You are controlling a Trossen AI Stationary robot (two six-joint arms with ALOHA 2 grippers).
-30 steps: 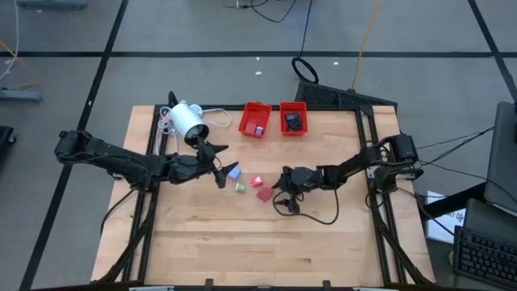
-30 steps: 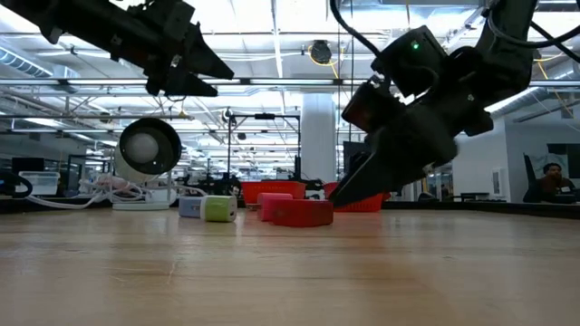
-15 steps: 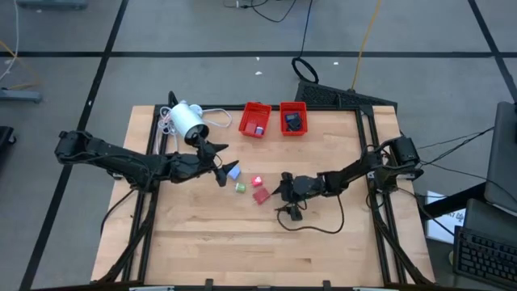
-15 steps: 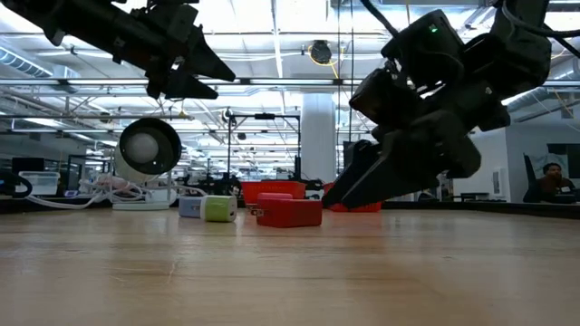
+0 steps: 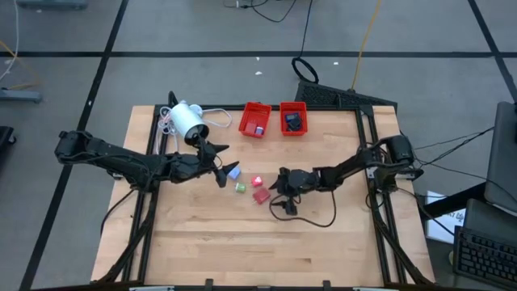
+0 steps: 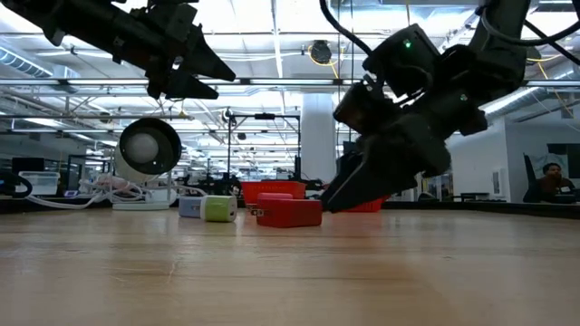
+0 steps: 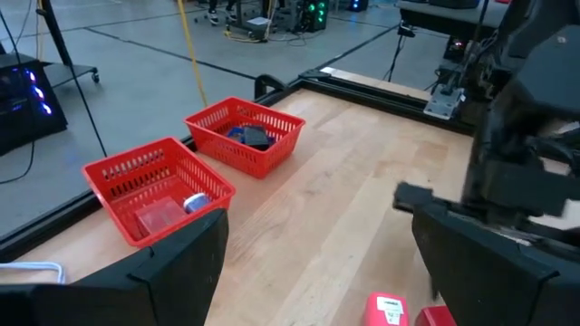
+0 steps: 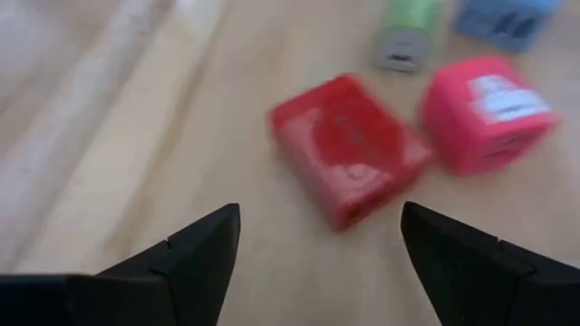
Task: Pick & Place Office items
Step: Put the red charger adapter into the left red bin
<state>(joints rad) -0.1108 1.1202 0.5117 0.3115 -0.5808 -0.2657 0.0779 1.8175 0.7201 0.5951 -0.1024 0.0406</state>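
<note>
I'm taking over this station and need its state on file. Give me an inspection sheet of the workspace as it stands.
Surface: wooden table, bare at the near side.
Job's things: red block, pink block, green block and blue block lie loose mid-table; a few more pieces sit in the two red trays at the far edge.
Clutter: white lamp-like device at the far left corner.
Grippers: left gripper open, raised beside the blue block; right gripper open, low, just right of the red block, holding nothing.
Cables: white cable by the device; black cable looping on the table beside the right arm.
Surroundings: large open room; a person seated far right in the low view.
</note>
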